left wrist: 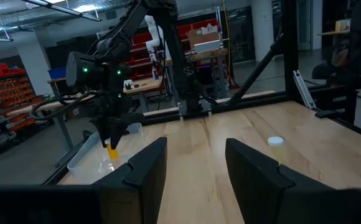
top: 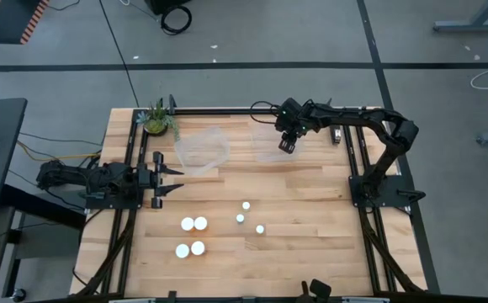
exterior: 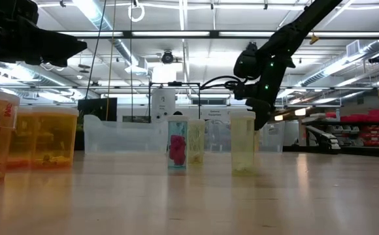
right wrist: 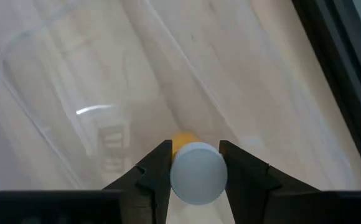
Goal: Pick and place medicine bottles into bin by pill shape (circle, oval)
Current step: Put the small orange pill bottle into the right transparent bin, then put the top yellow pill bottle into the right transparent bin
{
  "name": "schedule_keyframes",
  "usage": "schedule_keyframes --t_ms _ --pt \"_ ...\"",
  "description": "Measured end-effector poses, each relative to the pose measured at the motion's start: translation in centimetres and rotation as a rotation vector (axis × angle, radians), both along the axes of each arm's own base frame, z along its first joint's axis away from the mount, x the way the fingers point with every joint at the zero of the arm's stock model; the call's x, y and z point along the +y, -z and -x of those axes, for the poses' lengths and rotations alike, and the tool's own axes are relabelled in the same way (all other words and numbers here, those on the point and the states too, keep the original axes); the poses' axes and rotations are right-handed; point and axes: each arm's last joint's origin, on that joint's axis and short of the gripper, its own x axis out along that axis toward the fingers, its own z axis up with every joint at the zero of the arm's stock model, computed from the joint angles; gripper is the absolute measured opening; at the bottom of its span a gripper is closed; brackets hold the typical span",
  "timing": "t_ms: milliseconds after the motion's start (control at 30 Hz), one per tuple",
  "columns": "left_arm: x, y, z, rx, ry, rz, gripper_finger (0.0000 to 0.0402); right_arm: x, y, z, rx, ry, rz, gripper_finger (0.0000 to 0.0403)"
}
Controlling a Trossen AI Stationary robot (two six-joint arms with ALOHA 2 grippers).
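Right arm reaches over the far clear bin (top: 271,143); right gripper (top: 287,146) clamps a white-capped orange bottle (right wrist: 196,170) above it. Left gripper (top: 170,176) parked at left, fingers spread. Potted plant (top: 156,119) far left. Seven bottles (top: 193,224) near-centre.

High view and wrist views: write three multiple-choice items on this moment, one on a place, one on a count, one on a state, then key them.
1. Where is the right gripper?
A. over the clear bin
B. beside the potted plant
C. at the table's near edge

2. How many white-capped bottles stand on the bare wood?
A. three
B. seven
C. ten

3. What is the right gripper doing?
A. hanging open and empty
B. shut on a white-capped bottle
C. pinching the bin's wall

Key: 1 A, the high view puts it above that bin; 2 B, four wide caps and three narrow; 3 B, the right wrist view shows the cap between the fingers.
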Motion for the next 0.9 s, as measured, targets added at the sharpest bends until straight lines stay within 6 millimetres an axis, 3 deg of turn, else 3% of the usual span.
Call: schedule_keyframes --t_ms 233,900 --pt "0.0 0.0 0.0 0.0 0.0 0.0 0.0172 0.22 0.56 0.31 0.012 -0.012 -0.002 0.0146" --pt "0.0 0.0 0.0 0.0 0.0 0.0 0.0172 0.2 0.64 0.28 0.014 -0.007 -0.007 0.0242"
